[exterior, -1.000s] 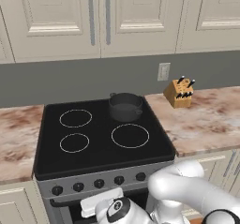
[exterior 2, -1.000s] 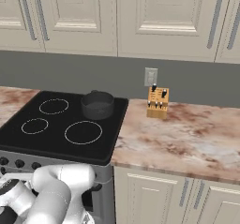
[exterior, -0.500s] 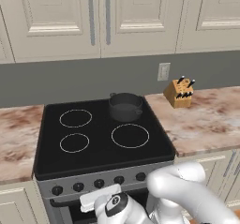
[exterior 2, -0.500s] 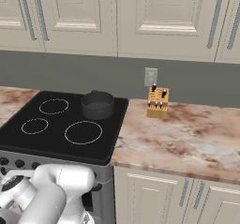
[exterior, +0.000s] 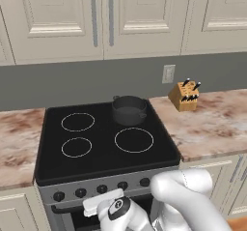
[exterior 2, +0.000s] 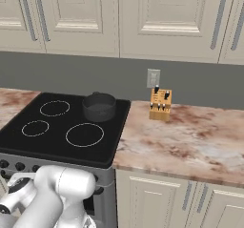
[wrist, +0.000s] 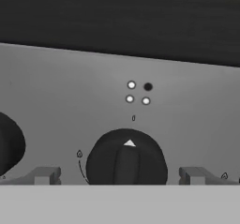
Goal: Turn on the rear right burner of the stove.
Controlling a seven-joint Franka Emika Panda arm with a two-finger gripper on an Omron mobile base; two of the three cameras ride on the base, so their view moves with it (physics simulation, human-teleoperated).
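The stove (exterior: 103, 145) has a black glass top with white burner circles and a grey steel front (wrist: 70, 87). A row of small black knobs (exterior: 123, 185) runs along that front. In the hand view one round black knob (wrist: 126, 164) sits dead ahead, its white pointer up. Above it are four dots, the upper right one dark. My gripper (wrist: 119, 176) is open, with one fingertip (wrist: 44, 175) on each side of this knob and a gap between them and it. Another knob (wrist: 7, 143) shows at the left edge. My hand (exterior: 116, 209) hangs level with the knob row.
A dark pot (exterior: 129, 110) stands on the rear right burner, also seen as the pot (exterior 2: 99, 107). A wooden knife block (exterior: 185, 95) sits on the marble counter (exterior: 212, 123) to the right, under a wall outlet (exterior: 168, 73). Cream cabinets (exterior: 101, 17) hang above.
My hand has crept slightly upward and closer to the stove's knob row. The pot and knife block have not moved.
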